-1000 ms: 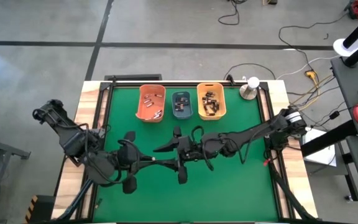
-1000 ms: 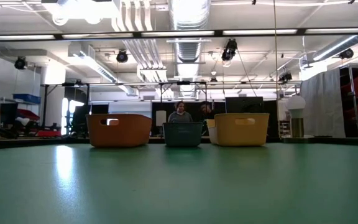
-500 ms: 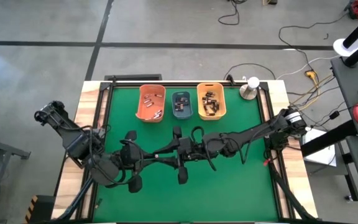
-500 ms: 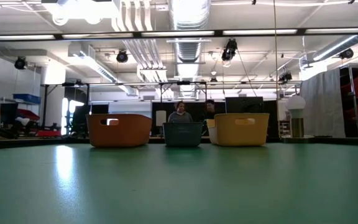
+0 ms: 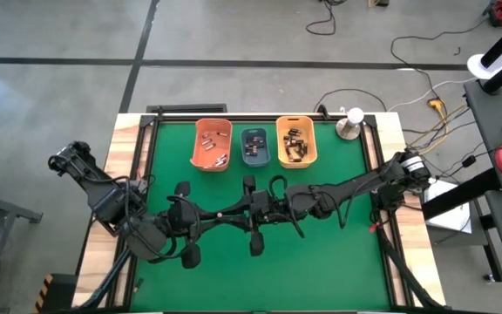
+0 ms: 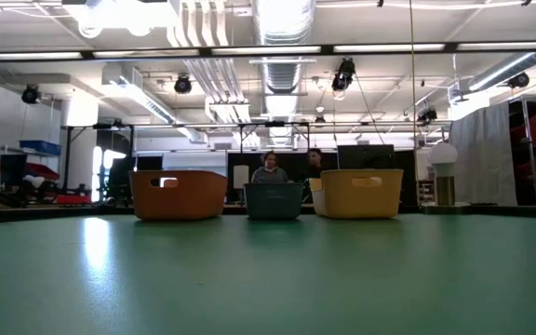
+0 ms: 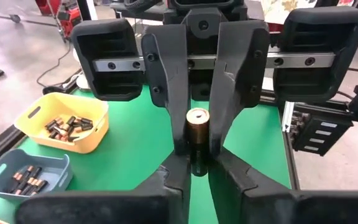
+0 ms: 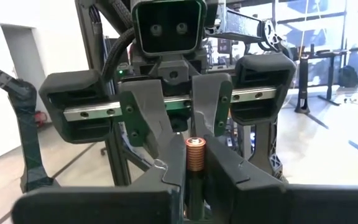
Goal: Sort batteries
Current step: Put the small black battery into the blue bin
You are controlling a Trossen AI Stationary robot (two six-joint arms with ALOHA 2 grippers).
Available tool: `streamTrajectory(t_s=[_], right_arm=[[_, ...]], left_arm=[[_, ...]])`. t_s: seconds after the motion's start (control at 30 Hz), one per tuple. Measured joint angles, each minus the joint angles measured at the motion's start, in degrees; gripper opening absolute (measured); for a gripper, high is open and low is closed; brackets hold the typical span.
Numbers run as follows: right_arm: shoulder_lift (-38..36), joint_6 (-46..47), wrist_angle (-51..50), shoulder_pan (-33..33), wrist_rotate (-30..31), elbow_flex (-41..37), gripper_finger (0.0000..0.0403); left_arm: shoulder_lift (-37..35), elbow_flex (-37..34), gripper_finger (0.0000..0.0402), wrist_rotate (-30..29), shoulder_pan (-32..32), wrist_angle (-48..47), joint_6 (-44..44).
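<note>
Table [image 5: 338, 262]: bare of loose cells, so sorting looks almost done. Three bins, orange [image 5: 212, 144], blue-grey [image 5: 255, 146], yellow [image 5: 295, 141], already hold batteries. Mid-table, left gripper [image 5: 244, 209] and right gripper [image 5: 258, 211] meet, both pinching the last battery [image 7: 197, 132] in a handover.

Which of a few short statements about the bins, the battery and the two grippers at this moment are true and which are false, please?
1. Three bins, the orange bin, the blue-grey bin and the yellow bin, stand in a row. True.
2. The blue-grey bin is empty. False: it holds several batteries.
3. The right gripper has its fingers closed on a battery. True.
4. The left gripper waits at the table's left edge, far from the right gripper. False: it is over mid-table, face to face with the right gripper, at the held battery.
</note>
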Motion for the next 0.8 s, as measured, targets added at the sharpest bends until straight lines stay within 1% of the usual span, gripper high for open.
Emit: streamTrajectory(t_s=[0.13,0.23,0.33,0.5,0.6,0.7,0.8], right_arm=[[-1.03,0.21,-2.00,-0.46,-0.01,0.43,0.0028],[-1.74,-0.47,-6.55,-1.12,-0.28,3.17,0.0028],[-1.93,-2.32,-15.55,-2.41,-0.25,7.80,0.0028],[-1.07,-3.87,-35.95,-6.41,0.92,16.21,0.0028],[-0.93,-5.31,-46.91,-9.80,2.55,19.09,0.0028],[-0.07,-7.15,-51.91,-14.13,3.02,19.46,0.0028],[1.92,-10.55,-54.99,-18.40,3.00,18.83,0.0028]], left_arm=[[-1.35,0.00,0.0065,-0.43,0.02,-2.87,0.38],[-3.65,0.24,0.0098,-0.81,0.04,-8.51,-1.30],[-6.62,-0.18,0.0127,-0.87,-0.11,-17.70,-6.06],[-12.39,-3.39,0.0160,-1.18,-0.17,-30.47,-16.16],[-16.22,-7.08,0.0169,-2.15,-0.17,-32.41,-19.33],[-20.63,-11.86,0.0172,-4.30,-0.13,-31.99,-20.27],[-25.15,-16.58,0.0172,-9.25,-0.11,-31.55,-21.26]])
